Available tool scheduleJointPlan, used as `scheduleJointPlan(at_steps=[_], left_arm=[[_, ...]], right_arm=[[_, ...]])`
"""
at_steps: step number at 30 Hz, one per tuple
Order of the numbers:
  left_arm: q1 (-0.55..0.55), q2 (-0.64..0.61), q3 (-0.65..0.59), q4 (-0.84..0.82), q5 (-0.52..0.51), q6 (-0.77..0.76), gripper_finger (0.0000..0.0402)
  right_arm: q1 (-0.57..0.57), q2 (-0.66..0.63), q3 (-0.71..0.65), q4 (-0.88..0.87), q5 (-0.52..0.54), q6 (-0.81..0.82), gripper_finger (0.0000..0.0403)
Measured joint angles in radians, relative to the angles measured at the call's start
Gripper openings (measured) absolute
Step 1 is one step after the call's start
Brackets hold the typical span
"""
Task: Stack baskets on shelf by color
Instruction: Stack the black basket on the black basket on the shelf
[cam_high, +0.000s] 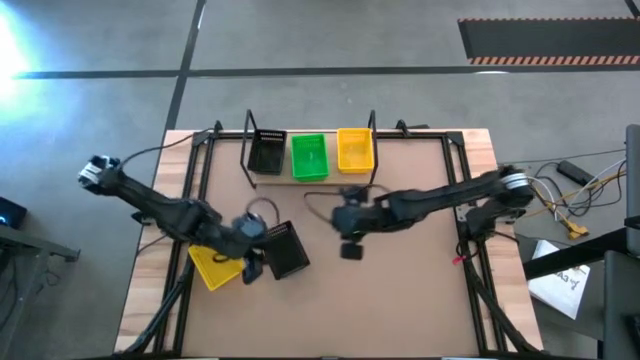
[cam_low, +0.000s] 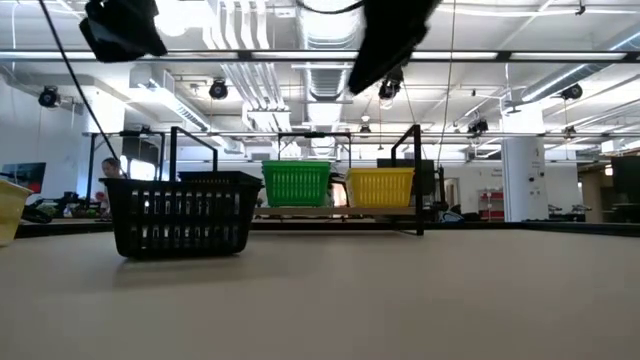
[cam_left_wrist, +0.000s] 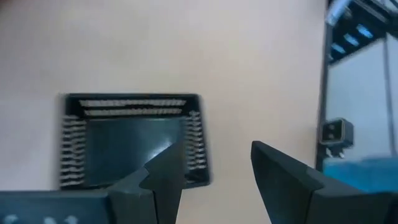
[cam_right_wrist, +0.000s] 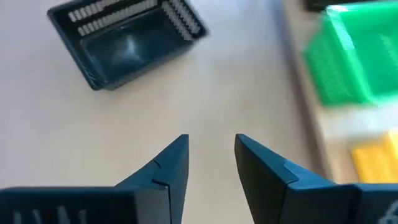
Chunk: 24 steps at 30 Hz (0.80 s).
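Note:
The shelf (cam_high: 330, 180) stands at the table's far edge and holds one black basket (cam_high: 265, 155), one green basket (cam_high: 308, 157) and one yellow basket (cam_high: 355, 150) side by side. Another black basket (cam_high: 288, 250) sits upright on the table, and a yellow one (cam_high: 212, 266) lies beside it toward the left. My left gripper (cam_left_wrist: 211, 155) is open and hovers over that black basket (cam_left_wrist: 130, 140), with one finger above its wall and one past it. My right gripper (cam_right_wrist: 211, 140) is open and empty above the bare table near the middle.
The tan tabletop (cam_high: 400, 300) has free room on its near and right parts. Black frame rails (cam_high: 470, 200) run along the table's sides. In the low view the black basket (cam_low: 182, 215) stands in front, left of the green basket (cam_low: 296, 184) and yellow basket (cam_low: 380, 186) on the shelf.

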Motion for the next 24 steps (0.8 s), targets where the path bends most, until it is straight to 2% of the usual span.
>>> scheduleJointPlan(at_steps=[6, 15, 21, 24], left_arm=[[-0.018, 0.194, 0.051, 0.017, 0.041, -0.006, 0.0169], [-0.017, 0.482, 0.178, 0.0, 0.037, -0.141, 0.0169], [-0.009, 0.652, 0.262, -0.068, 0.031, -0.237, 0.0166], [-0.001, 0.714, 0.313, -0.12, 0.028, -0.257, 0.0147]], right_arm=[[0.027, -0.254, -0.188, -0.028, 0.028, 0.13, 0.0101], [0.105, -0.617, -0.503, -0.019, 0.027, 0.273, 0.007], [0.128, -0.804, -0.61, -0.015, 0.027, 0.323, 0.0058], [0.132, -0.874, -0.636, -0.014, 0.027, 0.331, 0.0057]])
